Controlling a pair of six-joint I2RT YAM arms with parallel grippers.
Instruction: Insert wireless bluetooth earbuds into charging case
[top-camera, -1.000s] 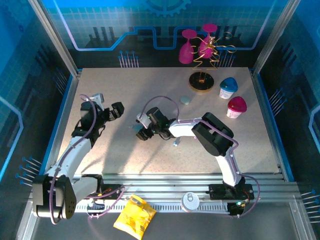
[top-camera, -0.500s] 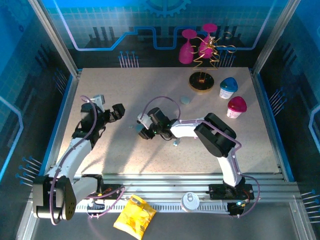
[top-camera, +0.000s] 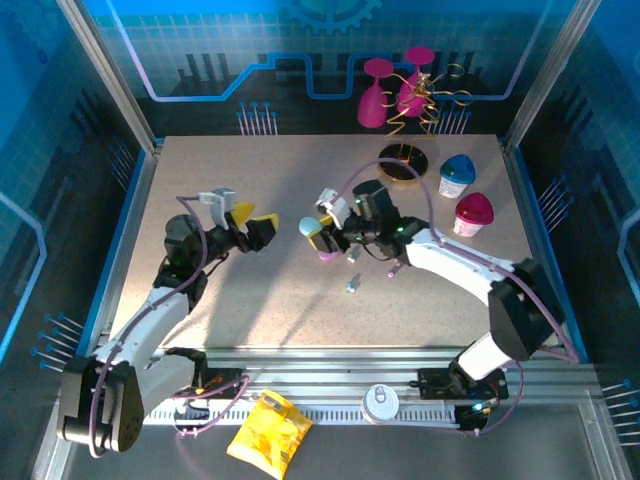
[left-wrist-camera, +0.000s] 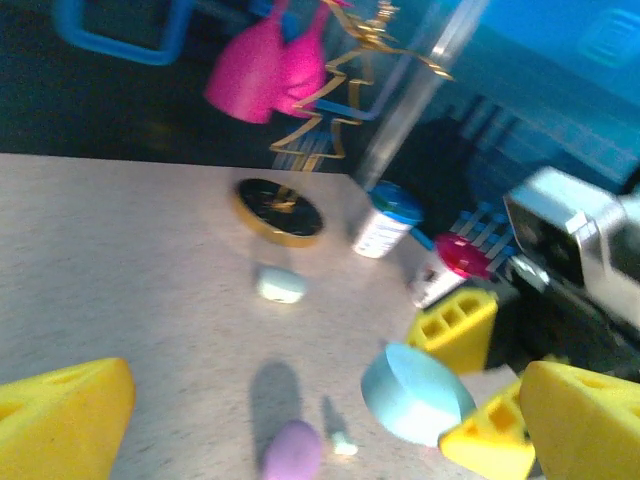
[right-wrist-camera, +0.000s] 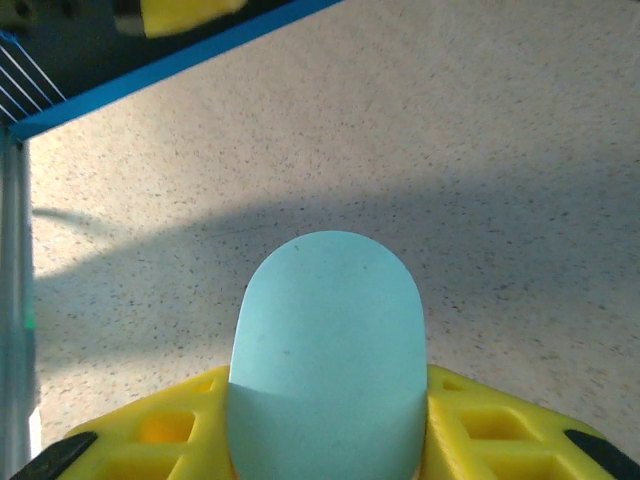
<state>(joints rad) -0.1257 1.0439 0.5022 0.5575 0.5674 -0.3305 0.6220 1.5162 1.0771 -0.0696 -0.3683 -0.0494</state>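
My right gripper (top-camera: 319, 234) is shut on a pale blue pebble-shaped charging case (top-camera: 310, 228), holding it above the table; in the right wrist view the case (right-wrist-camera: 327, 350) sits clamped between the yellow fingers (right-wrist-camera: 170, 430). My left gripper (top-camera: 252, 222) hangs open just left of it, and from its wrist view the held case (left-wrist-camera: 416, 392) lies ahead between its wide-apart fingers (left-wrist-camera: 65, 415). A tiny whitish earbud (top-camera: 352, 285) (left-wrist-camera: 343, 443) lies on the table beside a purple case (top-camera: 328, 255) (left-wrist-camera: 293, 452).
A second pale case (left-wrist-camera: 281, 285) lies near the gold wire stand (top-camera: 403, 165). A blue-lidded cup (top-camera: 458, 175) and a pink-lidded cup (top-camera: 472, 213) stand at the back right. Two pink glasses (top-camera: 378, 105) are behind. A yellow bag (top-camera: 268, 430) lies beyond the front rail.
My right gripper closed on the pale blue case and lifted it up and to the right, the arm swinging out. My left gripper moved right toward it, staying open.
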